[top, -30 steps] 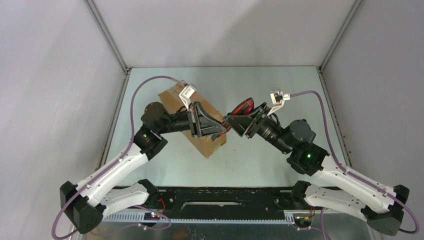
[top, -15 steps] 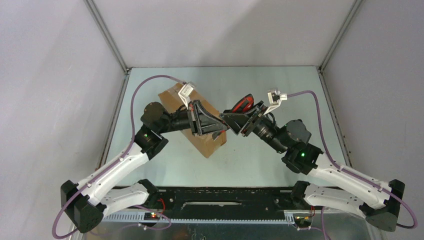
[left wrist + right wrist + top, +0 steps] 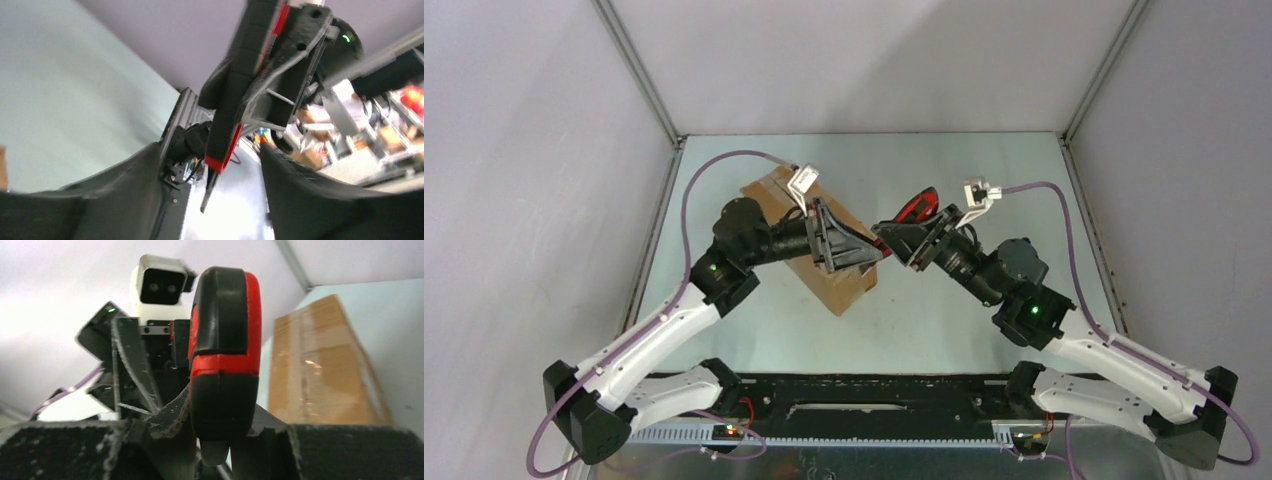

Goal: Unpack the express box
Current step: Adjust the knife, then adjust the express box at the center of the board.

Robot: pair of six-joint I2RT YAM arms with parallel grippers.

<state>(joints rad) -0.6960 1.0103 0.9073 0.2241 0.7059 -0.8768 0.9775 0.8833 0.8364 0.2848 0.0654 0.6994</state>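
The express box [image 3: 767, 196], an oblong brown carton, lies on the table under my left arm; in the right wrist view the express box [image 3: 320, 370] shows its taped side. A red-and-black utility knife [image 3: 914, 209] hangs in the air between the two arms. My right gripper [image 3: 892, 236] is shut on its handle; in that wrist view the knife [image 3: 225, 355] fills the right gripper [image 3: 220, 422]. My left gripper [image 3: 210, 152] stands open around the knife's blade end [image 3: 222, 150] without touching it. In the top view the left gripper [image 3: 876, 256] hovers over the box's near end.
The pale green table [image 3: 944, 320] is walled by grey panels, with metal posts at the back corners [image 3: 674, 140]. The arms' black base rail [image 3: 874, 400] runs along the near edge. The left wrist's white camera housing [image 3: 160, 282] faces my right gripper closely.
My left gripper has opened and let go of the knife's blade end. My right gripper has closed on the handle. Both wrists shifted slightly.
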